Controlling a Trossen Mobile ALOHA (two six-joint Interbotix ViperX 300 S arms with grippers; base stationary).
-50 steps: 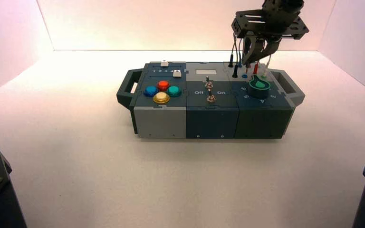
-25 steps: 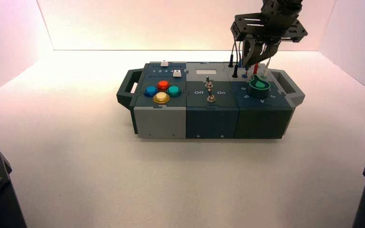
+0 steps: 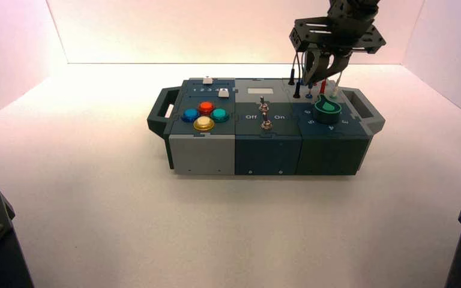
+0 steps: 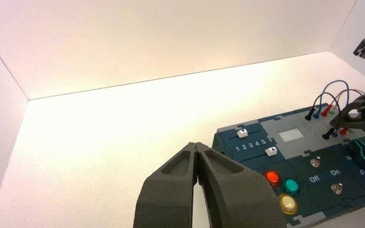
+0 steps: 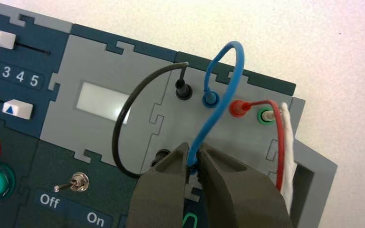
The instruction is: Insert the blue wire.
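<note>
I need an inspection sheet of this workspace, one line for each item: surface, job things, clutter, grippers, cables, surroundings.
Surface: white table, bare around the box.
Job things: blue wire, far plug seated in its socket; near plug pinched between the fingers over the near row.
Clutter: nothing seen.
Grippers: right gripper shut on the near blue plug; left gripper shut, empty, away from the box.
Cables: black wire and red wire looped beside the blue one.
Surroundings: plain white walls.
</note>
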